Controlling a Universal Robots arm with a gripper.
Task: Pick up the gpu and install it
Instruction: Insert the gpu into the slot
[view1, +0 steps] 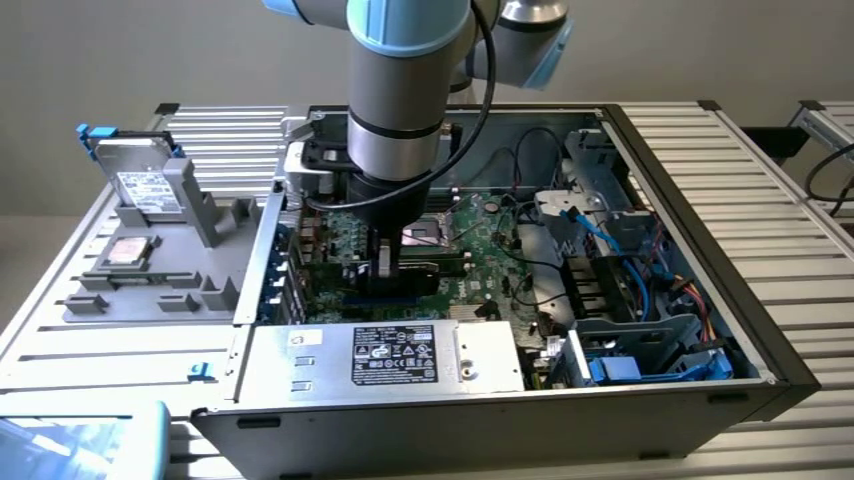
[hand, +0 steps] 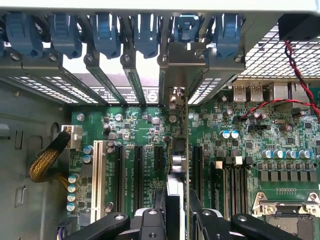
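The arm reaches down into the open computer case (view1: 694, 330), over the green motherboard (view1: 467, 235). The gripper (hand: 176, 212) has its two black fingers (hand: 152, 222) pressed close on the gpu (hand: 179, 150), one on each side, so the jaws are narrow and holding the card. In the wrist view the card stands on its thin edge, straight up from the board, between two long black slots (hand: 137, 175). Its silvery end bracket (hand: 182, 65) sits at the wall of the case, among the blue clips (hand: 105, 30).

I think the step in hand is pushing the card into its slot. To do it well, the card must stay straight, not leaning to either side. Its bottom edge should line up with one slot along the whole length. The bracket should slide into its own gap at the wall. The push should go straight down and be slow and even. I cannot tell how deep the card already sits.

On the exterior view's left, a silver hard drive (view1: 140, 190) stands in a grey tray (view1: 160, 270), well apart from the gripper.
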